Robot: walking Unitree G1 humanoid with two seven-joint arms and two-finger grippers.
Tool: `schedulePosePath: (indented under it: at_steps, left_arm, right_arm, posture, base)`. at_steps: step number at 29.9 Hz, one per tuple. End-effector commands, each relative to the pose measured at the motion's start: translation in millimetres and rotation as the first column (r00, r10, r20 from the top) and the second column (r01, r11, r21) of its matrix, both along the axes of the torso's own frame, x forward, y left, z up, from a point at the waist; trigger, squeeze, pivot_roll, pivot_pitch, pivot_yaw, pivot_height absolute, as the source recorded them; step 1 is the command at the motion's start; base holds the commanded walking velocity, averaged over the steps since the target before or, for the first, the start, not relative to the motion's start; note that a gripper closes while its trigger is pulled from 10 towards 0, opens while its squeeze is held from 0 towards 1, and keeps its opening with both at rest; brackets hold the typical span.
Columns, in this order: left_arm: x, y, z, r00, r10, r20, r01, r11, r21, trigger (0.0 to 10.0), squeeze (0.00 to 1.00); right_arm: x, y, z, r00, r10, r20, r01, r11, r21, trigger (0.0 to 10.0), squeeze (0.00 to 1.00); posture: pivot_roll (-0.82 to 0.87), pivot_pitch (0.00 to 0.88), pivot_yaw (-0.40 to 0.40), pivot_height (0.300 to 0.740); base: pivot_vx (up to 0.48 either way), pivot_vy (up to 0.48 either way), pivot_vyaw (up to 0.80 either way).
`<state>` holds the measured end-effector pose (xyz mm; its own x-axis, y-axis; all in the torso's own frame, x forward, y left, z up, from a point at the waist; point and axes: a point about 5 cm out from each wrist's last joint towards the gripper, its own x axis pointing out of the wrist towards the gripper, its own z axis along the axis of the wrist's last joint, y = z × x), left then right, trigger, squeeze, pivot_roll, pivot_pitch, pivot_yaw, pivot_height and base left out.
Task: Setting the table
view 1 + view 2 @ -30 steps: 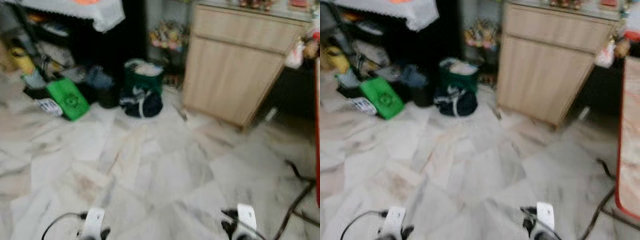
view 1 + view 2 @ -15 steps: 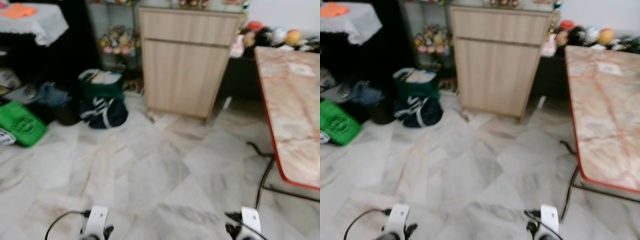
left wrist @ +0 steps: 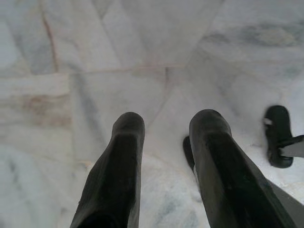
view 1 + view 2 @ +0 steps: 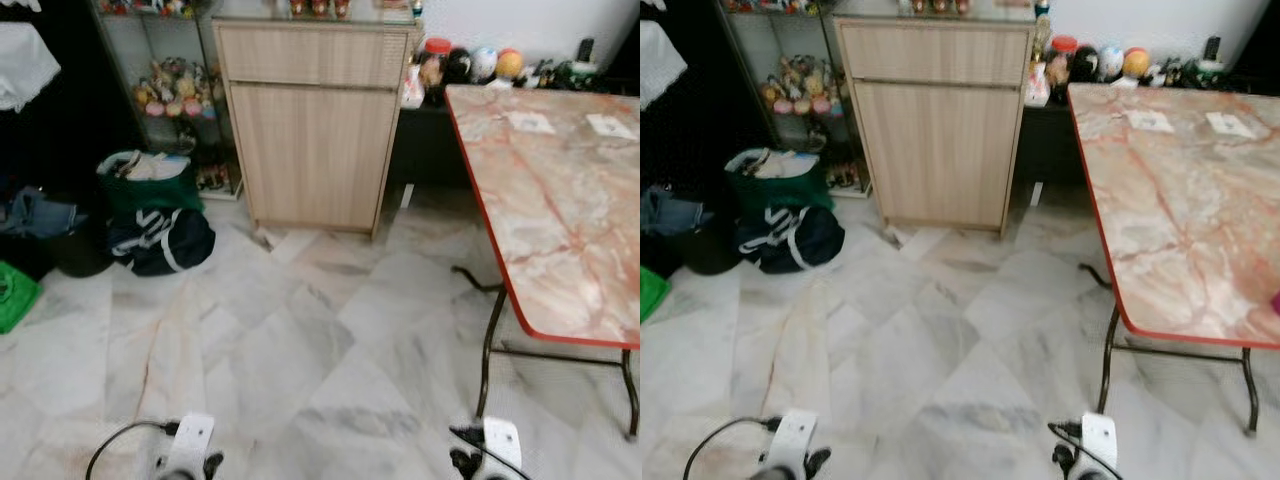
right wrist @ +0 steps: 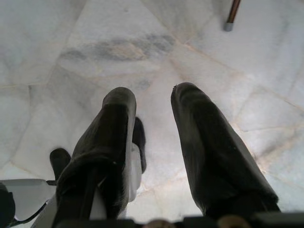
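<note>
A folding table with a pink marbled top and a red rim stands at the right on thin dark legs. Two white paper pieces lie on its far end. Both arms hang low at the bottom of the eye views, over the marble floor. My left gripper is open with nothing between its black fingers. My right gripper is open too and empty, pointing down at the floor tiles.
A light wooden cabinet stands ahead against the wall. A green bag and a dark bag lie left of it beside a glass shelf of figurines. Balls and jars sit behind the table. A table foot stands near my right gripper.
The camera has turned right: the cabinet and bags slid left and the marbled table came largely into view. Both arms hang as before.
</note>
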<state>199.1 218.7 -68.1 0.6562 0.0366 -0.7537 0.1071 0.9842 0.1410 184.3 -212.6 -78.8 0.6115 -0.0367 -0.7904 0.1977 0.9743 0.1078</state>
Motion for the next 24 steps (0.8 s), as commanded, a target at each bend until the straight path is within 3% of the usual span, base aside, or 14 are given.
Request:
schedulePosePath:
  at_steps: [1,10,17,24]
  left_arm:
    - [-3.8,-4.9,-3.3,1.000,-0.014,-0.020,0.014,1.000,-0.007,10.0,0.00]
    - [-3.5,-5.9,-3.2,1.000,-0.022,-0.017,0.022,1.000,-0.007,10.0,0.00]
    - [-3.5,-6.7,-3.3,1.000,-0.023,-0.015,0.023,1.000,-0.009,10.0,0.00]
    - [-3.4,-7.3,-3.4,1.000,-0.023,-0.015,0.023,1.000,-0.012,10.0,0.00]
  right_arm:
    - [-1.4,-3.0,-0.1,1.000,-0.021,0.002,0.021,1.000,-0.004,10.0,0.00]
    - [-1.4,0.4,-0.9,1.000,-0.022,-0.004,0.022,1.000,-0.002,10.0,0.00]
    - [-2.4,0.7,-1.4,1.000,-0.011,-0.008,0.011,1.000,-0.002,10.0,0.00]
    - [-3.1,-1.8,-1.1,1.000,-0.014,-0.004,0.013,1.000,-0.007,10.0,0.00]
  posture:
    - [-0.05,0.072,0.012,0.740]
    - [-0.05,0.075,0.012,0.740]
    - [-0.05,0.076,0.011,0.740]
    - [-0.05,0.076,0.010,0.740]
  base:
    - [0.000,-0.469,0.00]
    - [0.000,-0.470,0.00]
    - [0.000,-0.472,-0.73]
    - [0.000,-0.472,0.00]
